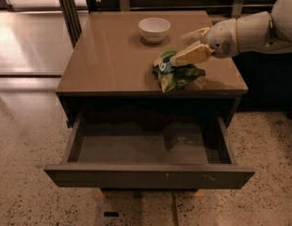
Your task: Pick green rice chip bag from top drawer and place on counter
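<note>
The green rice chip bag (176,73) lies crumpled on the counter (113,55), near its front right part. My gripper (180,48) reaches in from the right, just above the bag. Its two yellowish fingers stand apart, with nothing between them. The lower finger (193,54) rests against the top of the bag and the upper one (195,33) is clear of it. The top drawer (148,175) is pulled fully out below the counter, and its grey inside holds nothing.
A white bowl (154,28) stands at the back middle of the counter, behind and left of the bag. My white arm (252,29) crosses the counter's right edge. A dark metal post (69,8) stands at the back left. Speckled floor surrounds the cabinet.
</note>
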Action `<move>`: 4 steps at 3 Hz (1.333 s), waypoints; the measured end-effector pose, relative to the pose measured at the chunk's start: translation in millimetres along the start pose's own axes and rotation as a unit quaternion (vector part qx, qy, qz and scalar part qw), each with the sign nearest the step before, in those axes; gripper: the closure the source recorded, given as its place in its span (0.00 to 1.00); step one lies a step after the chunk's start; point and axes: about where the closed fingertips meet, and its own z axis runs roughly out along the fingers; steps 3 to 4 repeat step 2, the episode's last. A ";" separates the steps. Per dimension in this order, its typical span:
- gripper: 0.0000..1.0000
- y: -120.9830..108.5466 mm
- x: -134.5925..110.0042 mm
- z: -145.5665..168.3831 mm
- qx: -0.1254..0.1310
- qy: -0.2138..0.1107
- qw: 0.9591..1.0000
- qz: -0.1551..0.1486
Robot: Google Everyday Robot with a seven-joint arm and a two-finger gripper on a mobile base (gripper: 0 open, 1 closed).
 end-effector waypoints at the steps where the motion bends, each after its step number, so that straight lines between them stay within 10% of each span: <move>1: 0.00 0.5 2.8 1.1 0.001 0.000 1.000 0.002; 4: 0.00 0.5 2.8 1.1 0.001 0.000 1.000 0.002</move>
